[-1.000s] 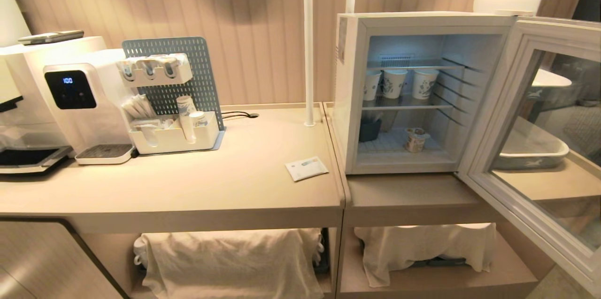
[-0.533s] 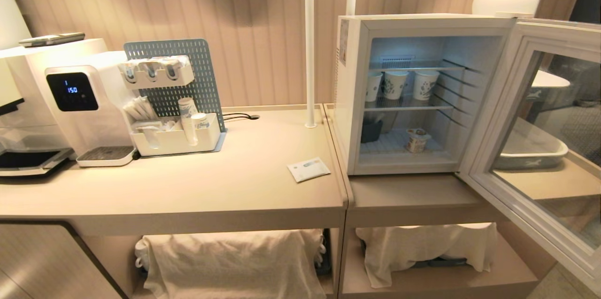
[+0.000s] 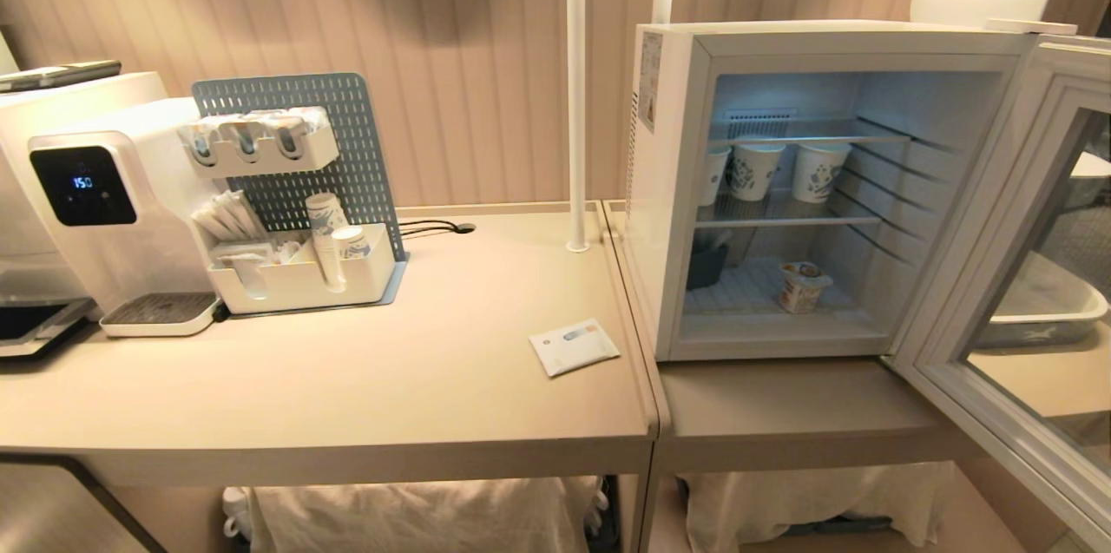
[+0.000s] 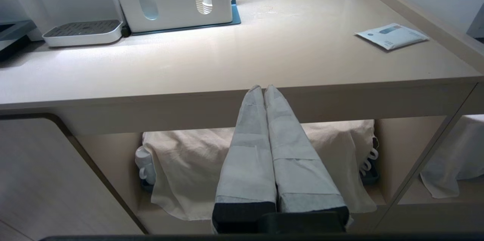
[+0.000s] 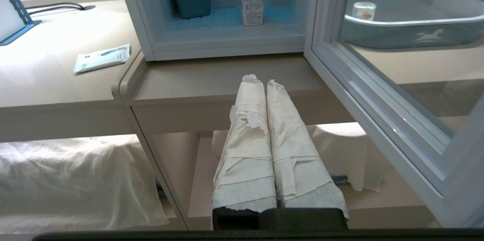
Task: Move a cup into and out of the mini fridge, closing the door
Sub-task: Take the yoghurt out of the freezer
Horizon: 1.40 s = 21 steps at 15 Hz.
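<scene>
Sitting inside mini fridge (image 3: 668, 188), cup (image 3: 800, 286), door (image 3: 998, 275) open

The left gripper (image 4: 263, 89), two long fingers wrapped in pale tape, is closed with the fingers pressed together, holding nothing. The right gripper (image 5: 259, 81), wrapped the same way, is also closed and empty.

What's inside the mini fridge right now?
Lower shelf of the mini fridge: three paper cups. Floor: the cup and a dark bin, whose contents are hidden.
</scene>
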Tool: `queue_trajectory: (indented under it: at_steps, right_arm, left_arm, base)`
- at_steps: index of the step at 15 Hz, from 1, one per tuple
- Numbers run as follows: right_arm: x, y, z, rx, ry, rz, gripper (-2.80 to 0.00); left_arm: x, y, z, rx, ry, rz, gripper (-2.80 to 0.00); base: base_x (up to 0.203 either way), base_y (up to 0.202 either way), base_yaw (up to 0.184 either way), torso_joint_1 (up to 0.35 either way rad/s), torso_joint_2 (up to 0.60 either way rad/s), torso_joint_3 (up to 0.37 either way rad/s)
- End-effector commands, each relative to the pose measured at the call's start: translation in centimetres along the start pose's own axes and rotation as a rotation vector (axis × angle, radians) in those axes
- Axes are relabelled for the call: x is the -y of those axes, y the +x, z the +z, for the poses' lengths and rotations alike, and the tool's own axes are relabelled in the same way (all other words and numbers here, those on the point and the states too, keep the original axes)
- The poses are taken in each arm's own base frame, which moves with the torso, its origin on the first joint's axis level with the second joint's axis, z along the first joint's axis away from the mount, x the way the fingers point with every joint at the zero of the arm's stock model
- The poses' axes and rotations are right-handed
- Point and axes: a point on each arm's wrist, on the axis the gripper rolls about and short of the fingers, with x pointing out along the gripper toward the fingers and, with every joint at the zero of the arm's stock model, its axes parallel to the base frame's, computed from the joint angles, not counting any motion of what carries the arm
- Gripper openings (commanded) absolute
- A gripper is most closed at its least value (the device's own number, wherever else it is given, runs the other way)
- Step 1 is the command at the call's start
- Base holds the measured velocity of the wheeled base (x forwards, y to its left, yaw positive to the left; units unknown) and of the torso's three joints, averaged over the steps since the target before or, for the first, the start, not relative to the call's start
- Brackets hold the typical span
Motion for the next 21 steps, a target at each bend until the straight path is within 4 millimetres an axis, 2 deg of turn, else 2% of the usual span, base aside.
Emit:
queue_trajectory:
  at_steps: [1, 3, 5, 7, 9, 12, 15, 18, 21]
  right_arm:
    - [0.0, -0.1, 0.2, 0.007, -0.002, -0.002, -2.80]
    - [0.0, -0.6, 3.2, 0.061, 0.000, -0.006, -2.80]
    - [0.0, 0.3, 7.7, 0.028, 0.023, -0.015, -2.80]
    - [0.0, 3.7, 11.1, -0.105, 0.037, -0.020, -2.80]
    - [-0.1, 8.6, 12.0, -0.286, 0.031, -0.023, -2.80]
    - [-0.1, 16.1, 10.1, -0.490, 0.018, -0.011, -2.80]
    - [-0.2, 22.6, 5.6, -0.608, 0.010, -0.004, -2.80]
    - [-0.3, 27.7, 0.3, -0.640, 0.004, -0.002, -2.80]
    - [-0.4, 31.2, -4.0, -0.617, -0.010, 0.004, -2.80]
  left_arm:
    - [0.0, 0.0, 0.0, -0.001, -0.006, 0.001, -2.80]
    - [0.0, 0.0, -0.1, -0.003, -0.007, 0.001, -2.80]
    - [0.0, 0.0, -0.1, -0.003, -0.009, 0.001, -2.80]
    - [0.0, 0.0, 0.0, -0.002, -0.012, 0.002, -2.80]
    - [0.0, 0.0, -0.1, -0.002, -0.020, 0.002, -2.80]
    - [0.0, 0.0, 0.0, -0.001, -0.021, 0.002, -2.80]
    - [0.0, 0.0, 0.0, 0.000, -0.034, 0.003, -2.80]
    - [0.0, 0.0, 0.0, 0.002, -0.040, 0.002, -2.80]
    - [0.0, 0.0, 0.0, 0.000, -0.041, 0.002, -2.80]
  base:
    - [0.000, 0.000, 0.000, 0.000, 0.00, 0.000]
    - [0.000, 0.000, 0.000, 0.000, 0.00, 0.000]
    - [0.000, 0.000, 0.000, 0.000, 0.00, 0.000]
    - [0.000, 0.000, 0.000, 0.000, 0.00, 0.000]
    - [0.000, 0.000, 0.000, 0.000, 0.00, 0.000]
    - [0.000, 0.000, 0.000, 0.000, 0.00, 0.000]
    - [0.000, 0.000, 0.000, 0.000, 0.00, 0.000]
    - [0.000, 0.000, 0.000, 0.000, 0.00, 0.000]
    - [0.000, 0.000, 0.000, 0.000, 0.00, 0.000]
